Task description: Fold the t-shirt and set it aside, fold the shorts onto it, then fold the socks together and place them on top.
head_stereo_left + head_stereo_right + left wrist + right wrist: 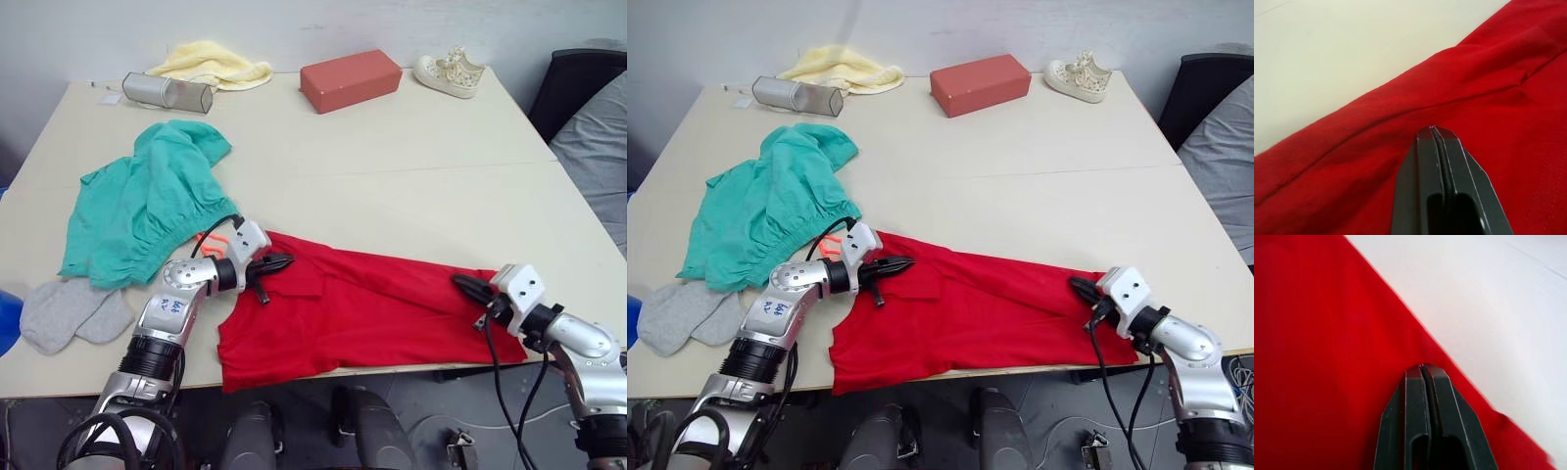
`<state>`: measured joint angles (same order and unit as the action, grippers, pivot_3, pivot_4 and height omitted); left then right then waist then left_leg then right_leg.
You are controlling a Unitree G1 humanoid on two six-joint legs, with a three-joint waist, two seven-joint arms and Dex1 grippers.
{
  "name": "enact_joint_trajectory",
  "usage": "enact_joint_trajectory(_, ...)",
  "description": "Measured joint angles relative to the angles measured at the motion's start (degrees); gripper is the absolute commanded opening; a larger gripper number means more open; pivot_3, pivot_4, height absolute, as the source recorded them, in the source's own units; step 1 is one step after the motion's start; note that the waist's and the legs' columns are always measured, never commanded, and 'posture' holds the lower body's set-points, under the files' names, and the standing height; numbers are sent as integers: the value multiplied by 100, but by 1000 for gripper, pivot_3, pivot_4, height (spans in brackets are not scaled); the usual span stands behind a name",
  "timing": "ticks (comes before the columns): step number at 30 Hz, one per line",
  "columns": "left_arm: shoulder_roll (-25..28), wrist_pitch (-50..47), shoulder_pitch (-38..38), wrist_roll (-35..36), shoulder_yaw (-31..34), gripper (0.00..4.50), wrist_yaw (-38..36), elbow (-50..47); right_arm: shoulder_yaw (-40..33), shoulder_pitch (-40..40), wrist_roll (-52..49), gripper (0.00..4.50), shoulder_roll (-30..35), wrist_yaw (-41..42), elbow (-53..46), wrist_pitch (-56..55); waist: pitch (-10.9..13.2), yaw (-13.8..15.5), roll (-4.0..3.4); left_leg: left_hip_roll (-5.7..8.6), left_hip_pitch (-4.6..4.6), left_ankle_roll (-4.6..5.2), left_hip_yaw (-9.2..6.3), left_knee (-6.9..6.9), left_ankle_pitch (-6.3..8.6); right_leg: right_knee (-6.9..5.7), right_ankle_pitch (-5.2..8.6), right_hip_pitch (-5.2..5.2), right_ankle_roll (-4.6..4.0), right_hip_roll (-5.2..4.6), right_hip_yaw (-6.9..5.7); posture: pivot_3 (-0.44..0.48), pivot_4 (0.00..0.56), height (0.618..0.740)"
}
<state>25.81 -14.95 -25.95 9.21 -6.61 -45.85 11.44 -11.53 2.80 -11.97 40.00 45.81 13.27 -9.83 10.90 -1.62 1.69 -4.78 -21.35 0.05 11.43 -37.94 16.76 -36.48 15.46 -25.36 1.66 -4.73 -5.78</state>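
blue handwritten marks on the left arm's silver forearm casing [173, 307], possibly digits, too small to read, no other text, label or brand legible

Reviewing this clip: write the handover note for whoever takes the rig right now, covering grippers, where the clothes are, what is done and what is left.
Left gripper: fingers closed, tips at the t-shirt's left end; whether cloth is pinched I cannot tell.
Right gripper: fingers closed, tips at the shirt's right end near the table's front edge; same doubt.
The t-shirt lies along the front edge, partly doubled, not a finished fold and not set aside.
Shorts: crumpled, unfolded, left of centre.
Socks: lying loose at the front left corner.
Done: shirt fold begun at most.
Left: finish and set aside the shirt, fold shorts onto it, pair socks on top.
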Motion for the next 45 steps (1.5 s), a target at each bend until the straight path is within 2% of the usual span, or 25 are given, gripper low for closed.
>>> enact_joint_trajectory(8, 226, 276, 400, 81, 238, 20, -100, -242, -99, 496, 207, 0, 255, -222, 1003, -370, -2, -24, 0, -9, 10, -6, 6, 6, -1, 0, 3, 1, -7, 5, 3, 0, 150, 740)
enact_joint_trajectory(12, 264, 556, 588, 364, 492, 20, -401, -260, -209, 649, 92, 0, 285, -67, 1271, -559, -2, -16, 0, -8, 3, -6, 9, 7, -1, 0, 3, -3, -6, 4, 4, 0, 150, 740)
enact_joint_trajectory(18, 293, 694, 620, 964, 833, 20, -923, -652, -455, 338, -963, 0, 285, 848, 129, -337, -2, 1, 0, -11, 2, -9, 1, 9, 1, 0, 3, -1, -6, 6, -1, 0, 150, 740)
enact_joint_trajectory(21, 285, 695, 622, 869, 742, 20, -890, -638, -303, -132, -1156, 0, 287, 1108, -627, 199, -2, 6, 0, -11, 1, -8, -1, 9, 4, 1, 3, -2, -6, 5, -2, 0, 150, 740)
enact_joint_trajectory(24, 166, 779, 588, 570, 547, 20, -650, -518, 27, -409, -974, 0, 280, 1132, -944, 464, -2, 7, 0, -6, -1, -1, 0, 9, 7, 7, 2, -2, -5, 1, -1, 0, 150, 740)
enact_joint_trajectory(32, 0, 989, 339, -61, 197, 20, -280, 71, 150, -192, -245, 0, 228, 462, -398, 259, -2, -3, 0, -7, -7, -13, 5, 9, 12, 31, -2, -2, -3, 5, -2, 0, 150, 740)
enact_joint_trajectory(38, 37, 1059, 354, -137, 183, 20, -249, 99, -253, -40, -122, 0, 263, 202, 419, -141, -2, 3, 0, -5, -6, 4, 6, 9, 2, 31, -2, 0, -2, 3, -1, 0, 150, 740)
enact_joint_trajectory(43, 11, 1111, 554, 413, 430, 20, -632, -34, -692, 11, -903, 0, 263, 739, 453, 101, -2, -22, -1, -15, -6, 2, 9, 13, 1, 30, -5, -3, -6, 11, 0, 0, 150, 740)
enact_joint_trajectory(45, 19, 1005, 634, 784, 555, 399, -893, -299, -768, -39, -1347, 406, 428, 994, 45, 673, -2, -15, -2, -19, -6, -1, 6, 14, 1, 26, -7, -4, -10, 12, -3, 0, 150, 740)
